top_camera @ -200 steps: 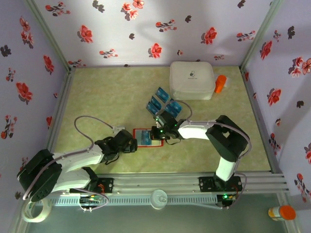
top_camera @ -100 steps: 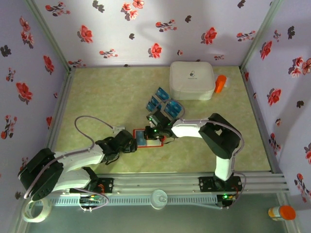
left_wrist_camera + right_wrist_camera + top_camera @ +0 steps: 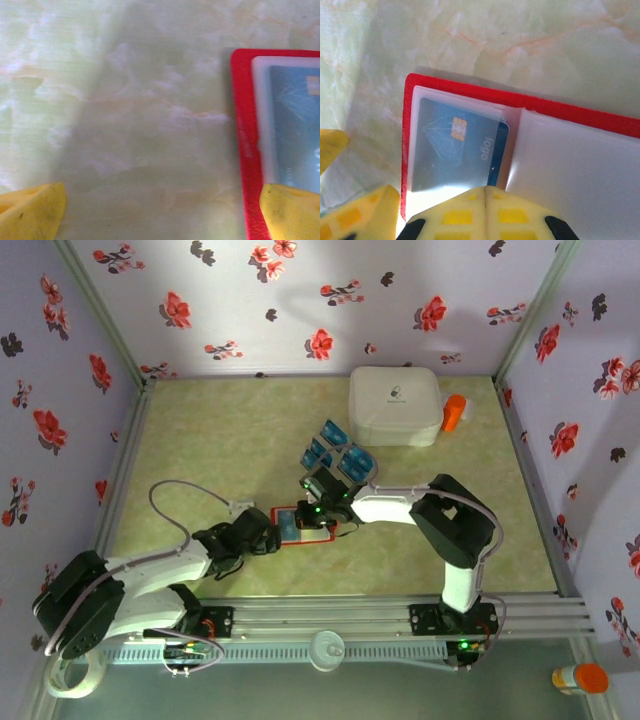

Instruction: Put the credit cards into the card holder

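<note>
The red card holder [image 3: 296, 539] lies open on the table's middle, in front of the arms. One blue credit card [image 3: 455, 150] with a gold chip sits in its left clear pocket [image 3: 415, 140], its right edge sticking out near the fold. My right gripper [image 3: 485, 192] is shut and empty, its tips just above that card's near edge. My left gripper [image 3: 160, 215] stands open at the holder's left side [image 3: 245, 150], one yellow finger [image 3: 290, 212] over the red border, the other [image 3: 30, 212] on bare table. Several more credit cards [image 3: 335, 455] lie behind the holder.
A big white rounded box [image 3: 395, 405] stands at the back right with an orange object [image 3: 454, 412] beside it. Flowered walls close in three sides. An orange-capped bottle [image 3: 578, 678] lies outside the frame at the front right.
My right gripper has slid a little to the left over the open holder, staying shut. The left gripper has barely moved and stays open.
</note>
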